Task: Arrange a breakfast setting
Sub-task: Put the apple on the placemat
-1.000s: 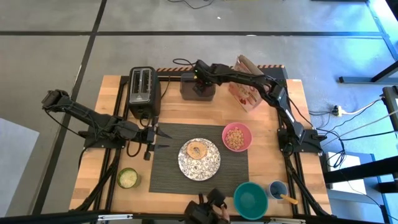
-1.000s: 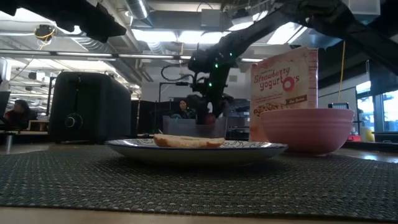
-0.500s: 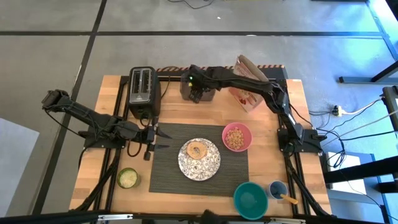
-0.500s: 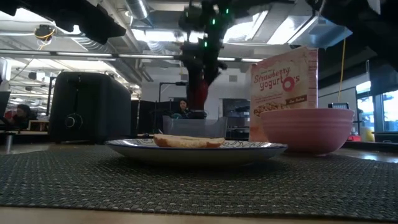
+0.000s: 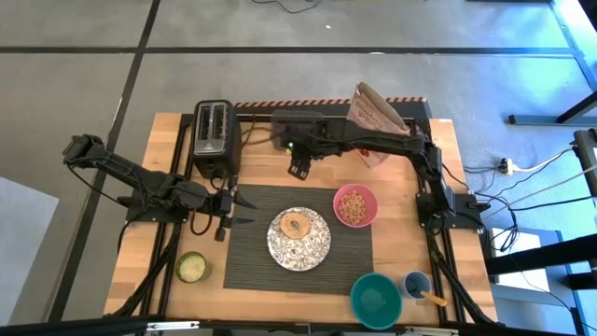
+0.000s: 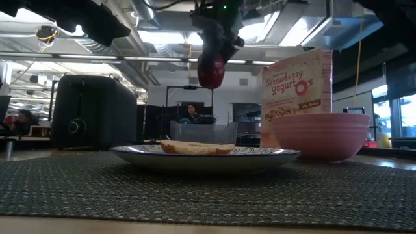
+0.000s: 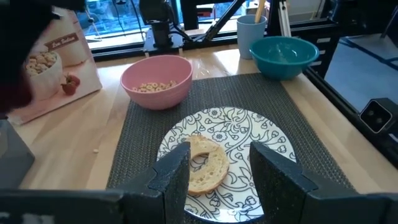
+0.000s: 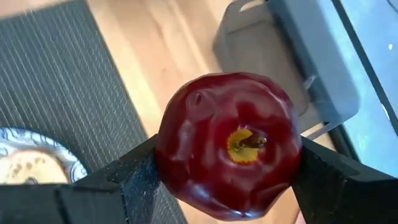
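Observation:
My right gripper [image 5: 298,168] is shut on a small red apple [image 8: 229,144], high above the table between the grey container and the mat's far edge; the apple also shows in the low view [image 6: 210,68]. The dark grey ribbed mat [image 5: 252,257] carries the white patterned plate [image 5: 315,250] with the toasted bagel [image 5: 298,225] and the pink bowl [image 5: 355,206] of cereal. My left gripper [image 5: 244,211] is open and empty at the mat's left edge, pointing at the plate. The spoon sits in a blue cup [image 5: 417,284]. My right gripper pinches the apple's two opposite sides [image 8: 163,163] between its two fingers. The fingers point down; the apple's stem end [image 8: 247,142] faces the wrist camera. The apple is lifted clear, hanging below the gripper in the low view.
A black toaster [image 5: 215,135] stands at the back left, a grey container [image 5: 297,126] at the back centre, a cereal box [image 5: 373,126] at the back right. A teal bowl [image 5: 375,300] is at the front right, an open green cup with pale contents at the front left.
My right gripper has risen from the grey container with the apple, lifting it clear, and has come toward the table's near edge, toward the mat. My left arm has kept still.

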Robot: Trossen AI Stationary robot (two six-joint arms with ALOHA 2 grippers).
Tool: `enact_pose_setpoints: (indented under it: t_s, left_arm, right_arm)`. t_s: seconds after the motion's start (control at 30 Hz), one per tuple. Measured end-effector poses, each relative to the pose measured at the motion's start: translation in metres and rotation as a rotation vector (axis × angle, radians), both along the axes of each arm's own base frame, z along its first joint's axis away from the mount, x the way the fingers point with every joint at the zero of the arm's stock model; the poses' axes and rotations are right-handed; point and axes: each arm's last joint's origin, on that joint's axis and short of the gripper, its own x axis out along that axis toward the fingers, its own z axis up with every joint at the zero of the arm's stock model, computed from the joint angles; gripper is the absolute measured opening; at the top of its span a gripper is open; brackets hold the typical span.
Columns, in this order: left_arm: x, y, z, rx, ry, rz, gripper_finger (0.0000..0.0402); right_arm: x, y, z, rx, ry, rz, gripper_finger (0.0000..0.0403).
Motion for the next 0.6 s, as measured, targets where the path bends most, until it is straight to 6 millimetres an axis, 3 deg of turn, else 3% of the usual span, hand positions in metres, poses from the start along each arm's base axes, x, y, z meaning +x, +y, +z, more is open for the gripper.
enact_pose_setpoints:
  t_s: [0.2, 0.47, 0.6]
  left_arm:
    - [0.000, 0.000, 0.000, -0.008, 0.001, 0.003, 0.0160]
    - [0.000, 0.000, 0.000, -0.009, 0.001, 0.003, 0.0160]
    - [0.000, 0.000, 0.000, -0.009, 0.000, 0.004, 0.0160]
  right_arm:
    - [0.008, 0.015, -0.041, -0.045, 0.039, 0.000, 0.0275]
    - [0.017, 0.023, -0.105, 0.105, -0.055, 0.107, 0.0275]
    - [0.015, 0.025, -0.119, 0.146, -0.053, 0.131, 0.0275]
